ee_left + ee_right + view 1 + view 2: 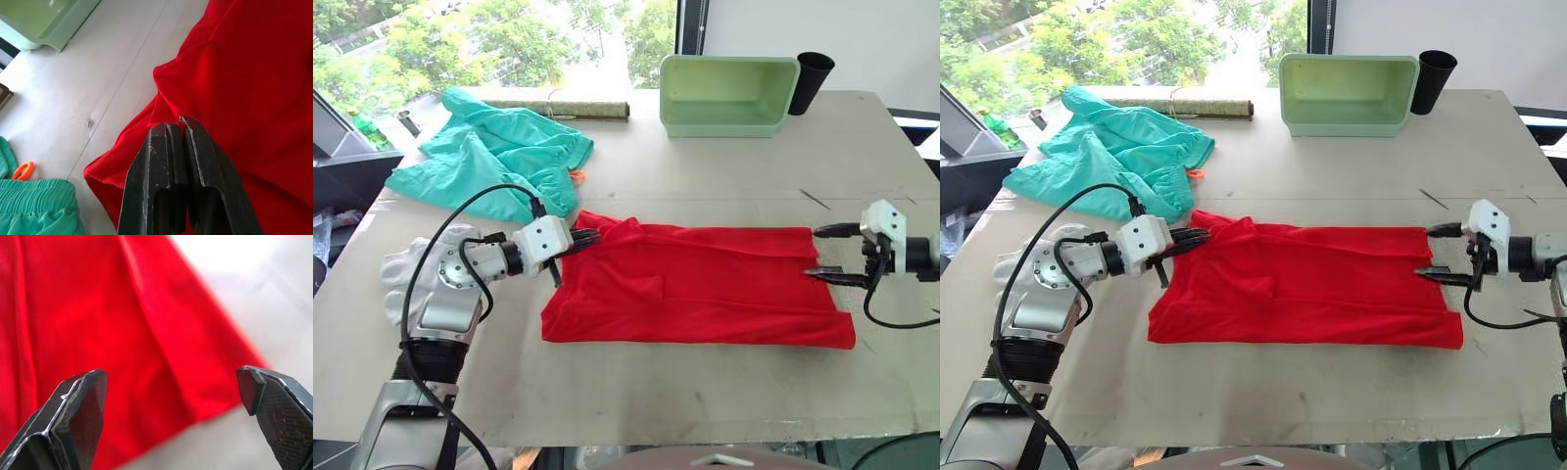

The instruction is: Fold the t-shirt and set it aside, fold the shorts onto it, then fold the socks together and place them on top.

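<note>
1 red t-shirt [695, 284] folded flat mid-table [636, 387]. L gripper [588, 236] pinched on its top-left edge, R gripper [829, 254] spread wide at the right edge. 1 teal shorts [499, 152] crumpled further back, orange drawstring showing.

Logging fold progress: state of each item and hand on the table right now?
t-shirt: folded to a long band, flat on the table.
shorts: unfolded, bunched at the far left.
socks: partly hidden under the left arm, state unclear.
green bin: tipped on its side, empty.
black cup: upright beside the bin.
left hand: shut on the t-shirt's left end.
right hand: open at the t-shirt's right end.
</note>
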{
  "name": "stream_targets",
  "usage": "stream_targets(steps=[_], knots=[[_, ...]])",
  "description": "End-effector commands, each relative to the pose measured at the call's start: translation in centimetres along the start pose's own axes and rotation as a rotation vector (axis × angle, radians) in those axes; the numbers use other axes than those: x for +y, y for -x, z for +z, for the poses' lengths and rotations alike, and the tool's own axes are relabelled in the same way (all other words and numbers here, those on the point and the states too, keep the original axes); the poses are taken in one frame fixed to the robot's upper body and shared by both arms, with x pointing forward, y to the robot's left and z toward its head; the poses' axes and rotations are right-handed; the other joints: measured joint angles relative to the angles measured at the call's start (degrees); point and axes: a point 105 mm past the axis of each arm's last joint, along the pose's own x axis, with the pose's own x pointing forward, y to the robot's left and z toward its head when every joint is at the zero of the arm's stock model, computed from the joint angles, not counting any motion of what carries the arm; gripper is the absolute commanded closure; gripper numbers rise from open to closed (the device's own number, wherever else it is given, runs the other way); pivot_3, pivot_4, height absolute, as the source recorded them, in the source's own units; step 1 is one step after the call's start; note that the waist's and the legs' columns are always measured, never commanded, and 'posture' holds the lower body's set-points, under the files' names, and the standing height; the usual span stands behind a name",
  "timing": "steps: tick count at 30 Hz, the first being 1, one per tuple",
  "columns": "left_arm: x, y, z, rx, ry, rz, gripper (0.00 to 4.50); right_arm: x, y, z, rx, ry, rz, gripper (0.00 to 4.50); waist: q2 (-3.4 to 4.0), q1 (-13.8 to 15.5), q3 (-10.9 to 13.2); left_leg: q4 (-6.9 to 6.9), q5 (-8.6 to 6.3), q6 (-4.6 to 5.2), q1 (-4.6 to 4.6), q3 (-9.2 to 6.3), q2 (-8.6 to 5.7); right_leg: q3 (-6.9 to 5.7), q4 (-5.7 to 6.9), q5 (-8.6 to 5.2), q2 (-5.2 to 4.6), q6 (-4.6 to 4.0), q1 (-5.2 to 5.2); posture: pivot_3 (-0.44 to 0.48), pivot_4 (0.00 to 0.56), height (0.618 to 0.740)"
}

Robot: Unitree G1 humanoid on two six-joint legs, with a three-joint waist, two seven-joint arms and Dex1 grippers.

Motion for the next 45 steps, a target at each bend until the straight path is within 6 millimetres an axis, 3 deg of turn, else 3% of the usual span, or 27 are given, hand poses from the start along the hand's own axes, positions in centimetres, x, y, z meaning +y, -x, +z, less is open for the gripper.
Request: stream_targets(steps=[1, 2, 4, 5, 9, 17, 20, 23, 28, 32, 36, 45], knots=[[-1.0, 0.4, 0.2, -0.007, 0.001, -0.09, 3.43, 0.2, -0.9, 2.4, -0.092, 0.027, 0.001, 0.0, -0.02, 0.06, -0.01, 0.0, 0.0, 0.0, -0.01, -0.01, 0.0, 0.0, 0.0, 0.0, 0.0, 0.0, 0.0, 0.0, 0.15, 0.74], [-1.2, 0.5, 0.1, -0.004, 0.004, -0.104, 3.43, 0.3, -1.1, 2.4, -0.092, 0.027, 0.004, 0.0, -0.01, 0.07, -0.01, 0.0, -0.01, 0.0, -0.02, -0.03, 0.0, -0.01, -0.01, -0.01, -0.01, -0.01, 0.0, 0.0, 0.15, 0.74], [-1.2, 0.8, -0.1, 0.0, 0.011, -0.11, 2.19, 0.3, -1.3, 2.3, -0.088, 0.027, 0.001, 0.0, -0.01, 0.15, -0.01, 0.0, -0.02, 0.03, -0.07, -0.03, -0.02, -0.03, -0.02, -0.01, -0.02, -0.01, -0.01, 0.0, 0.15, 0.74], [-1.1, 1.0, -0.3, 0.008, 0.019, -0.113, 1.95, 0.3, -1.3, 2.2, -0.085, 0.028, -0.001, 0.0, -0.01, 0.25, -0.01, 0.0, -0.03, 0.03, -0.09, -0.03, -0.02, -0.05, -0.03, -0.01, -0.03, -0.01, -0.02, 0.0, 0.15, 0.74], [-1.3, 2.3, -1.4, 0.051, 0.101, -0.166, 0.02, 0.2, -1.3, 2.1, -0.079, 0.035, -0.009, 0.0, -0.01, 0.09, -0.01, 0.02, -0.04, 0.06, -0.13, -0.06, -0.03, -0.26, -0.07, -0.01, -0.05, 0.0, -0.03, 0.0, 0.15, 0.74], [2.1, 3.7, -1.1, 0.02, 0.291, -0.106, 0.02, 0.3, -1.5, 1.6, -0.079, 0.046, -0.025, 0.0, -0.01, 0.15, -0.01, 0.04, -0.04, 0.06, -0.21, -0.14, -0.03, -0.4, -0.08, -0.01, -0.03, 0.01, -0.04, 0.0, 0.15, 0.74], [3.7, 3.2, 0.4, -0.076, 0.452, -0.091, 0.02, 0.5, -1.6, 1.3, -0.086, 0.046, -0.038, 0.0, -0.01, 0.16, -0.01, 0.08, -0.03, 0.05, -0.33, -0.23, -0.04, -0.51, -0.1, -0.01, 0.0, 0.02, -0.07, 0.0, 0.15, 0.74], [4.1, 2.2, 0.7, -0.085, 0.517, -0.085, 0.02, 0.9, -1.7, 1.0, -0.088, 0.047, -0.044, 0.0, -0.01, 0.21, -0.01, 0.15, -0.02, 0.06, -0.43, -0.32, -0.05, -0.61, -0.09, -0.01, 0.13, 0.04, -0.08, 0.0, 0.15, 0.74], [4.2, 0.3, 0.2, -0.049, 0.544, -0.081, 0.02, 1.3, -1.9, 0.7, -0.09, 0.044, -0.052, 0.0, -0.01, 0.15, -0.01, 0.16, -0.02, 0.05, -0.43, -0.3, -0.08, -0.58, -0.1, 0.0, 0.26, 0.05, -0.08, 0.0, 0.15, 0.74], [3.5, -1.6, 1.3, -0.09, 0.619, -0.177, 0.02, 1.5, -2.0, 0.6, -0.092, 0.043, -0.06, 0.0, -0.02, 0.16, 0.0, 0.17, -0.02, 0.05, -0.45, -0.33, -0.05, -0.58, -0.09, -0.01, 0.32, 0.05, -0.08, 0.0, 0.15, 0.74], [1.9, -1.4, 0.3, 0.002, 0.584, -0.274, 0.02, 1.6, -1.9, 0.5, -0.087, 0.046, -0.066, 0.0, -0.02, 0.03, 0.0, 0.18, -0.02, 0.05, -0.44, -0.32, -0.06, -0.53, -0.1, 0.0, 0.32, 0.04, -0.08, 0.0, 0.15, 0.74], [1.5, -1.2, -0.6, 0.063, 0.583, -0.305, 0.02, 1.6, -1.8, 0.4, -0.079, 0.047, -0.078, 0.0, -0.02, 0.12, 0.0, 0.19, -0.02, 0.05, -0.45, -0.33, -0.05, -0.53, -0.1, 0.0, 0.31, 0.04, -0.09, 0.0, 0.15, 0.74]])
